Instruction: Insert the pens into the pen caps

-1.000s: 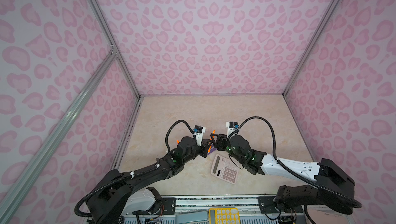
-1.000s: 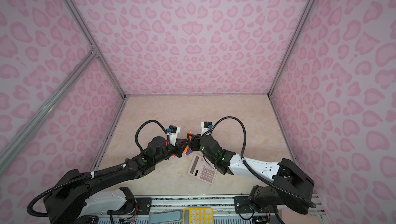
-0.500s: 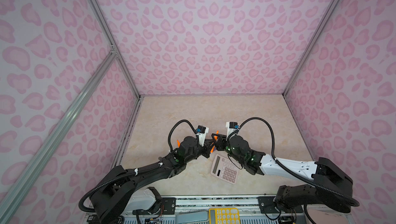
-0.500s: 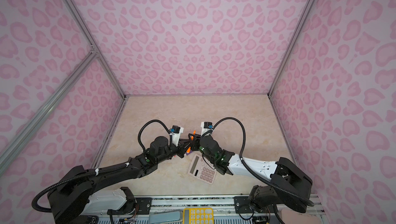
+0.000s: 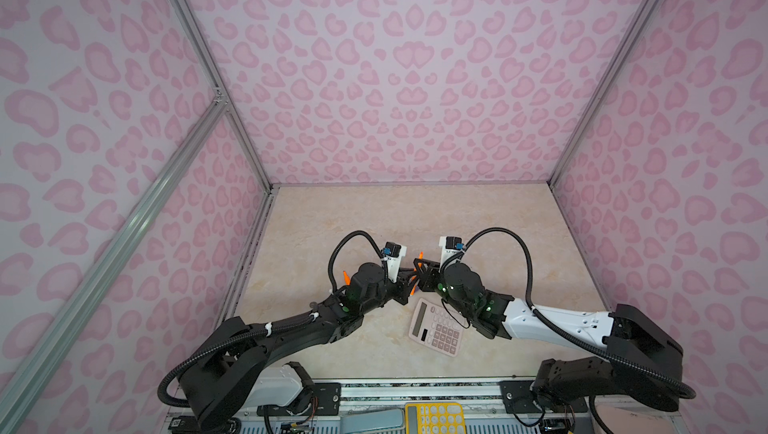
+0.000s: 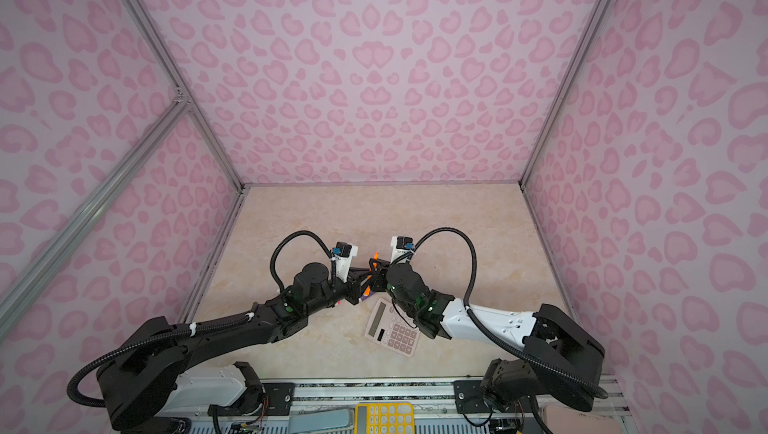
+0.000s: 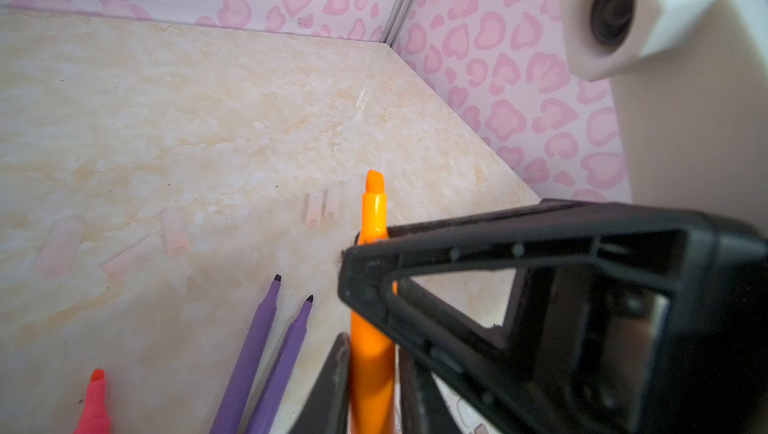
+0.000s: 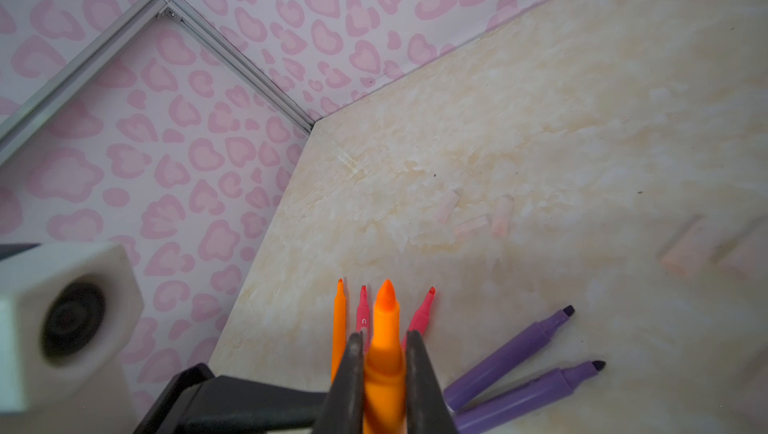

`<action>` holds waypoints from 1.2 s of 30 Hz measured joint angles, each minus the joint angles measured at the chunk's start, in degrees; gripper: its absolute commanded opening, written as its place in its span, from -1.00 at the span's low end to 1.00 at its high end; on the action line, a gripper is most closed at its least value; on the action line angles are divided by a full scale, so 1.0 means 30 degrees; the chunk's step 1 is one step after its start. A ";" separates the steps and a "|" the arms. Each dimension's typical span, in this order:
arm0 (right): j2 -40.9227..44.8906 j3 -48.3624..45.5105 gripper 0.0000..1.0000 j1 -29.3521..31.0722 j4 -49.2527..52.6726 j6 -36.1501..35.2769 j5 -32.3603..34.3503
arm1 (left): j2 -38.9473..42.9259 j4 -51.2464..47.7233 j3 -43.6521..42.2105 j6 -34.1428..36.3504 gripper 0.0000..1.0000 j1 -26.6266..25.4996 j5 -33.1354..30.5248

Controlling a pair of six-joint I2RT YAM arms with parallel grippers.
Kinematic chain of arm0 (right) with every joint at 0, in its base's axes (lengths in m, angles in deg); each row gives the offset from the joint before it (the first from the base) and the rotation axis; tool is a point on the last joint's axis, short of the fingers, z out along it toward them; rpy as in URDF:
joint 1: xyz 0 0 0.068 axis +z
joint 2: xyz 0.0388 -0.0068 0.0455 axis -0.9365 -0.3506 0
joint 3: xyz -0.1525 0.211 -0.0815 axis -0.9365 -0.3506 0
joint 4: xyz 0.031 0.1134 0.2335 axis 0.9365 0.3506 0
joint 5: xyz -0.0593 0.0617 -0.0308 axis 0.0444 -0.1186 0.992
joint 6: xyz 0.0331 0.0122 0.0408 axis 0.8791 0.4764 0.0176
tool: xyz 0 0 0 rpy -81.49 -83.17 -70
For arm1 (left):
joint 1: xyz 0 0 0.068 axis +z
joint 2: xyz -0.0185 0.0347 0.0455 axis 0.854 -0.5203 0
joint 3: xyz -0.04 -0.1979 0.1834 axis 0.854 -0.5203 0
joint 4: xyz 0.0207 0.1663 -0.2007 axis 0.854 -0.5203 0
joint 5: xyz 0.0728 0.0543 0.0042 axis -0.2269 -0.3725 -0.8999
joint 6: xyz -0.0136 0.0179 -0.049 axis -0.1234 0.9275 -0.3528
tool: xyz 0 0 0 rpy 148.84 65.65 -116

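An orange pen (image 8: 385, 328) stands tip up between both grippers, above the table's middle (image 5: 420, 256). My right gripper (image 8: 384, 338) is shut on its barrel. My left gripper (image 7: 372, 353) is slightly open around the same pen's lower barrel, one finger touching and a thin gap at the other. On the table lie two purple pens (image 8: 515, 349) (image 8: 536, 388), two pink-red pens (image 8: 362, 315) (image 8: 422, 315) and another orange pen (image 8: 338, 319). Several clear pen caps (image 7: 313, 209) (image 7: 174, 230) (image 8: 500, 216) lie beyond them, apart from both grippers.
A pinkish calculator (image 5: 436, 326) lies just in front of the grippers, partly under the right arm. Pink patterned walls close the table on three sides. A yellow calculator (image 5: 434, 417) sits below the front rail.
The right gripper has closed onto the orange pen that the left gripper held up. The left gripper's jaws have eased apart a little in the last half second.
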 measured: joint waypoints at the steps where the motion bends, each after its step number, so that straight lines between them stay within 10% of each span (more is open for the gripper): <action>1: 0.0036 0.0000 -0.83 0.0051 -0.0051 0.0000 -0.0022 | -0.0058 -0.0029 0.0036 0.0000 -0.42 -0.0015 0.0022; 12: 0.0058 0.0000 -0.80 0.0379 -0.0168 -0.0007 0.0313 | -0.0415 -0.0386 0.0444 0.0000 -0.80 -0.0015 -0.0109; 20: 0.0612 0.0000 0.39 0.0401 0.0066 -0.0335 0.0568 | 0.0022 -0.1435 0.0925 -0.0568 -0.94 0.0015 -0.1581; 36: 0.6951 0.0532 0.53 -0.3876 0.2208 -0.2055 0.4554 | 0.7679 -1.2371 0.4889 -0.4787 -0.94 0.3796 -0.5450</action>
